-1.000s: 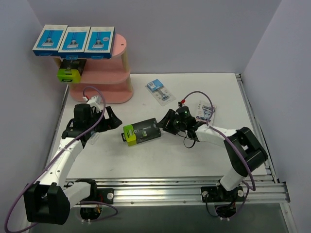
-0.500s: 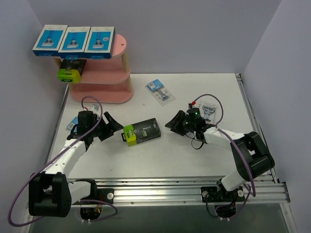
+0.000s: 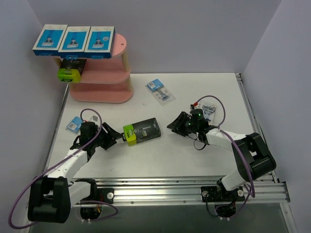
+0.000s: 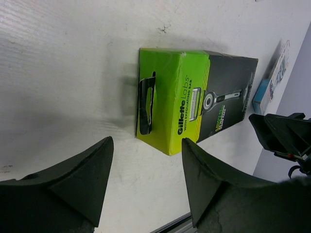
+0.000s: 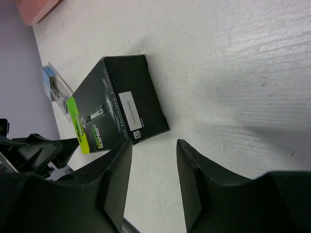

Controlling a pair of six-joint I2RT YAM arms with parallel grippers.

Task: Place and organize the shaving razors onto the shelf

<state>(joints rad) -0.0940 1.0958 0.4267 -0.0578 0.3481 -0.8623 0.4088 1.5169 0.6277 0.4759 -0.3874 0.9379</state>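
Shelf point(image 3: 103, 93): at the far-left corner of the table point(image 3: 160, 160).
Top tier: three flat boxes point(image 3: 74, 41) side by side.
Middle tier: one box point(image 3: 71, 70) at its left end.
Table centre: centre box point(image 3: 141, 131) lying flat, with the left gripper point(image 3: 114, 137) on its left and the right gripper point(image 3: 174, 123) on its right, touching neither.
Far blister pack point(image 3: 160, 91): behind the centre box.
Right blister pack point(image 3: 206, 110): just behind the right gripper.
Left blister pack point(image 3: 74, 124): left of the left arm.

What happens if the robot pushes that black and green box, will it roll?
Probably not: the black and green box lies flat on the table and has straight sides, so it should slide. Its crisp corners suggest stiff cardboard that likely holds its shape when squeezed. Its smooth printed faces may be slightly slippery.
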